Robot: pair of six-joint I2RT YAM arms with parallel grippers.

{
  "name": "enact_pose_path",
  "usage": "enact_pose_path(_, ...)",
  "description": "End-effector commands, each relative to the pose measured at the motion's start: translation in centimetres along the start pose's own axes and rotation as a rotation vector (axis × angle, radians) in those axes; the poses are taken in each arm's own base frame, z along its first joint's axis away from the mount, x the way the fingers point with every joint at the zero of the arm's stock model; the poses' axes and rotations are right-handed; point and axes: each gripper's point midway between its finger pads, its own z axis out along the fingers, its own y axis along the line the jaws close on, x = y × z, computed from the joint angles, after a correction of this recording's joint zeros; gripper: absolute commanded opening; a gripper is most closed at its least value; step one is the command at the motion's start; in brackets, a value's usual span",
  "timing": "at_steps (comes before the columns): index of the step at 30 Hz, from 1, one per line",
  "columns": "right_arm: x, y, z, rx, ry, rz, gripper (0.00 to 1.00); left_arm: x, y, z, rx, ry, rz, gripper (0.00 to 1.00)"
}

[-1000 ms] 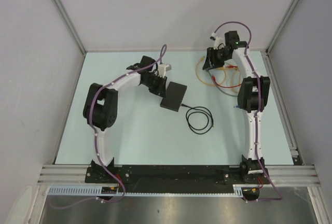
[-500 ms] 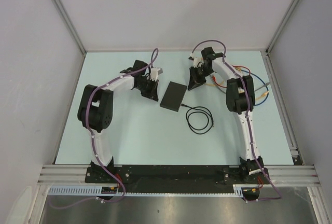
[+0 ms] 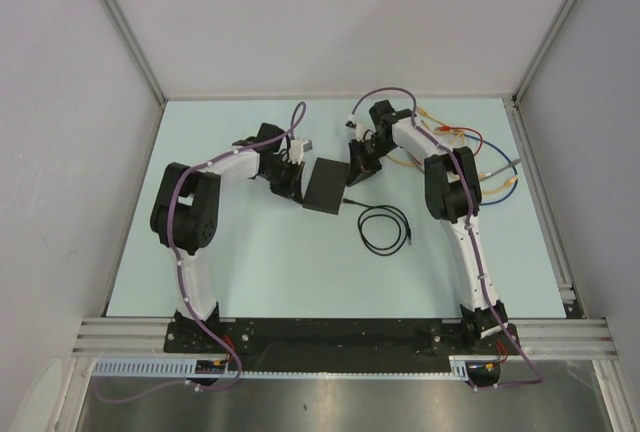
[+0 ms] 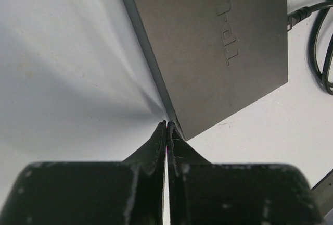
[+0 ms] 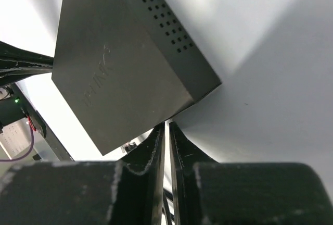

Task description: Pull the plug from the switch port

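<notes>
Nearest, one black cable (image 3: 386, 229) lies coiled on the worktop (image 3: 260, 272), its plug (image 4: 292, 19) at the near end of the single switch (image 3: 328, 185) mid-worktop. The switch is a flat matte-black box with embossed lettering on top and vent holes along one side. Two grippers flank it, the left gripper (image 4: 166, 127) and the right gripper (image 5: 167, 127), each with fingers pressed together and tips at its edge. Farther right lie several coloured cables (image 3: 440, 132).

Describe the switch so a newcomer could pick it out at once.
On the pale table, look midway between the left claw and right claw. The switch lies flat there, a thin black cable coiled at its near right. Alone among the black parts, it is a plain, matte rectangular box.
</notes>
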Motion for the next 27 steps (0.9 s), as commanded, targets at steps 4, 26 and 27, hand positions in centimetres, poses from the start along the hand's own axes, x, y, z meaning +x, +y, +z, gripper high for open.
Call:
enact_pose_path(4, -1.4, 0.6, -3.2, -0.101, -0.067, -0.008, 0.42, -3.3, -3.0, -2.2, 0.099, -0.112, 0.085, 0.02)
enact_pose_path(26, 5.4, 2.3, -2.0, -0.354, 0.149, -0.179, 0.47, -2.4, -4.6, 1.7, 0.176, 0.02, 0.116, 0.0)
enact_pose_path(27, 5.6, 2.3, -1.8, -0.356, 0.156, -0.176, 0.47, -2.4, -4.4, 1.9, 0.165, 0.025, 0.117, 0.0)
